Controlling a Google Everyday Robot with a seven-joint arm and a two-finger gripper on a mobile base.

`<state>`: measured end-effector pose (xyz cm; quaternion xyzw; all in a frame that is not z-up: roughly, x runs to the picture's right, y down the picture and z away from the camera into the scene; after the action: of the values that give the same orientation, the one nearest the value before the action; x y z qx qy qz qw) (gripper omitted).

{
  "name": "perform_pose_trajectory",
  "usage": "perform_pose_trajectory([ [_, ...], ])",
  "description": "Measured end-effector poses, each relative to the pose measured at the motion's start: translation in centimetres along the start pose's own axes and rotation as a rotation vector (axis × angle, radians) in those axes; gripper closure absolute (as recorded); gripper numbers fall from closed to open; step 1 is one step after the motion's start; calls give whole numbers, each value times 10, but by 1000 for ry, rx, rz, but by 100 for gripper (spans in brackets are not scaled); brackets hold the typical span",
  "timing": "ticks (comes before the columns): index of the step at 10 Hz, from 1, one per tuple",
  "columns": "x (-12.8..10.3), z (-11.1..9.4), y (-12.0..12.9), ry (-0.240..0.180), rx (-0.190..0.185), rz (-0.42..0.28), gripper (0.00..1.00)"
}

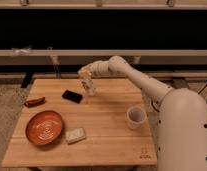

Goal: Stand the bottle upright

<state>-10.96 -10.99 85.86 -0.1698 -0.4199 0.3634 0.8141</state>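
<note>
The bottle (89, 87) is slim and pale cream. It stands almost upright, leaning slightly, over the back middle of the wooden table (107, 145), with its base at or just above the surface. My gripper (86, 75) is directly above it, shut on its top end. My white arm reaches in from the right.
A black flat object (73, 96) lies just left of the bottle. A white cup (136, 117) stands at the right. An orange-red plate (45, 127) and a pale rectangular block (75, 135) are at the front left. A reddish-brown item (35, 102) lies at the left edge.
</note>
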Motion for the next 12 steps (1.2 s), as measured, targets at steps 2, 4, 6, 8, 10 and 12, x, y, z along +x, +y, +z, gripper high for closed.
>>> perform_pose_trajectory([
  [2,2,-5,-2,-16,10,18,78],
  [4,6,-10,-2,-24,14,34,57],
  [6,10,-12,0,-22,17,45,38],
  [8,15,-14,2,-15,20,54,22],
  [10,19,-16,3,-6,23,61,20],
  [12,24,-19,3,6,28,66,20],
])
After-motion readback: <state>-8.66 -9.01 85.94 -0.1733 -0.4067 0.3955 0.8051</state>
